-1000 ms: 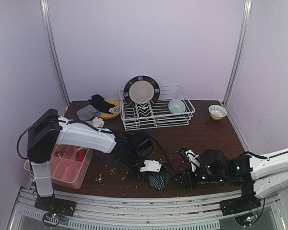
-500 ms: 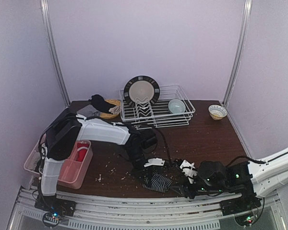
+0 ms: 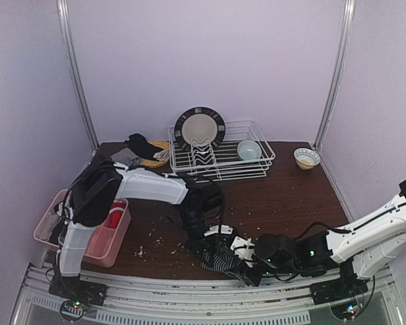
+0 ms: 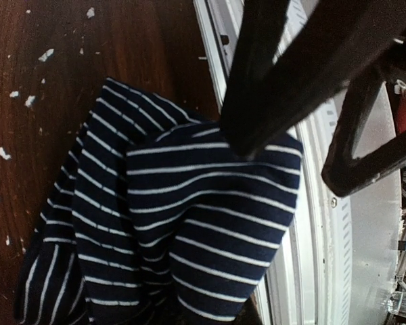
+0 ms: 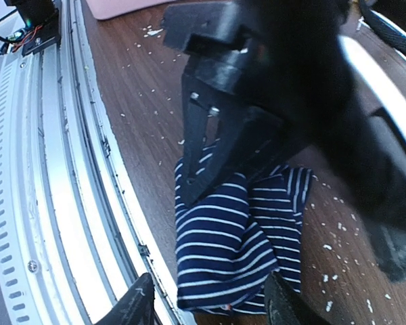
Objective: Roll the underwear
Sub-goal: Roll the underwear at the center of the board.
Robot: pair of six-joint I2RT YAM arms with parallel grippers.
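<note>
Top external: high at the near edge, looking forward and down.
Wrists: close, downward; both share the striped underwear.

A dark wooden table is seen, strewn with white crumbs towards its near left. A white wire dish rack is set at the back, in which a dark-rimmed plate is stood upright and a pale blue bowl is placed. A small patterned bowl is set apart near the back right corner. A yellow dish is found just left of the rack. A pink plastic tray is laid at the left edge. A metal rail is fixed along the near edge.
</note>
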